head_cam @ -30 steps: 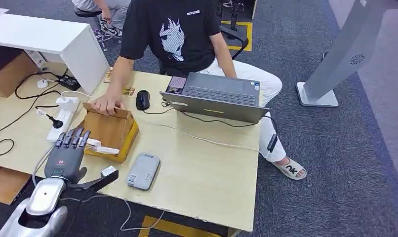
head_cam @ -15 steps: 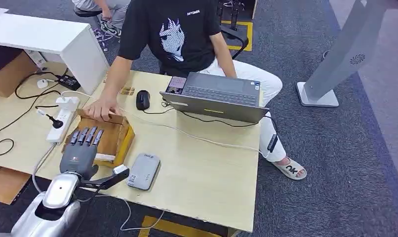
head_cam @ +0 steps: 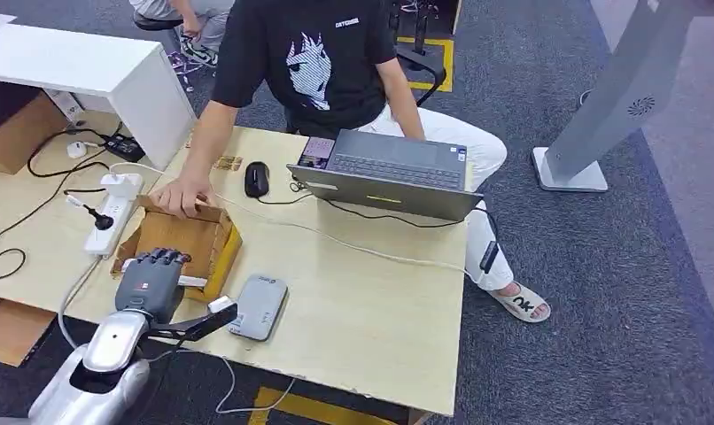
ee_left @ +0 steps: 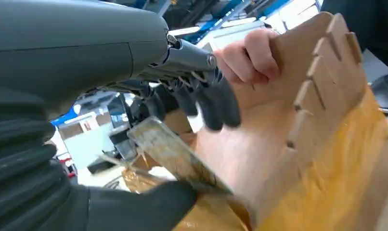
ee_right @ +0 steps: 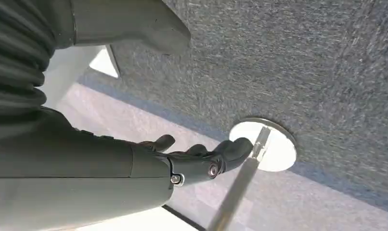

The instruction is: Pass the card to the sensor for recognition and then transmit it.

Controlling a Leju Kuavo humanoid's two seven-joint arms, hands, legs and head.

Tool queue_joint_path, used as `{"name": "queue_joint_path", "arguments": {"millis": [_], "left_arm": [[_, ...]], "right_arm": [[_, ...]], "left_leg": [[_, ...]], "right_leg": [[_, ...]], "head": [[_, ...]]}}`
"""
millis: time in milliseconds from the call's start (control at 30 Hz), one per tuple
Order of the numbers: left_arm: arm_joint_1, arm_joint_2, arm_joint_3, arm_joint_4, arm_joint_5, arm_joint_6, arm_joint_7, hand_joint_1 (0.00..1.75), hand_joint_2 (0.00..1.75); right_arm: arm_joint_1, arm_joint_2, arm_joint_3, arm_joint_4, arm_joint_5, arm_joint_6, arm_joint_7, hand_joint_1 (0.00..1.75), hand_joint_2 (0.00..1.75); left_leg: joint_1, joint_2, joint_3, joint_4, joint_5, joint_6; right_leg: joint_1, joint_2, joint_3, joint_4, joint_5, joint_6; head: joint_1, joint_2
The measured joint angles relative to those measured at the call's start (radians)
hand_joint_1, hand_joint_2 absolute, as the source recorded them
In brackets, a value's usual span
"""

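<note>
An open cardboard box (head_cam: 213,237) sits near the table's front left, with a white card (head_cam: 190,282) inside it. My left hand (head_cam: 150,279) reaches into the box with its fingers curled down. In the left wrist view the card (ee_left: 170,154) lies tilted on my thumb (ee_left: 148,207), and the dark fingers (ee_left: 209,103) hover above it with a gap. A grey card sensor (head_cam: 257,306) lies flat on the table just right of the box. My right hand (ee_right: 192,161) hangs over the carpet, loosely spread and holding nothing.
A person in a black shirt sits across the table, one hand (head_cam: 181,195) on the box's far edge. A laptop (head_cam: 393,168), a mouse (head_cam: 257,179), cables and a power strip (head_cam: 112,212) lie on the table. A grey kiosk stand (head_cam: 601,106) is at the right.
My left hand has shifted right and down, and its fingers went from stretched out to curled down into the box. The person's hand moved the box a little and laid it flatter.
</note>
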Motion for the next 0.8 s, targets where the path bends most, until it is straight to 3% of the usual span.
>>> {"name": "queue_joint_path", "arguments": {"millis": [800], "left_arm": [[-0.017, -0.009, -0.026, 0.004, 0.032, -0.004, -0.029, 1.75, 1.75]], "right_arm": [[-0.018, 0.000, -0.048, 0.024, 0.020, -0.013, -0.019, 0.00, 1.75]], "left_leg": [[0.000, -0.001, 0.000, 0.000, 0.000, 0.000]], "right_leg": [[0.000, -0.001, 0.001, 0.000, 0.000, 0.000]], "head": [[0.000, 0.000]]}}
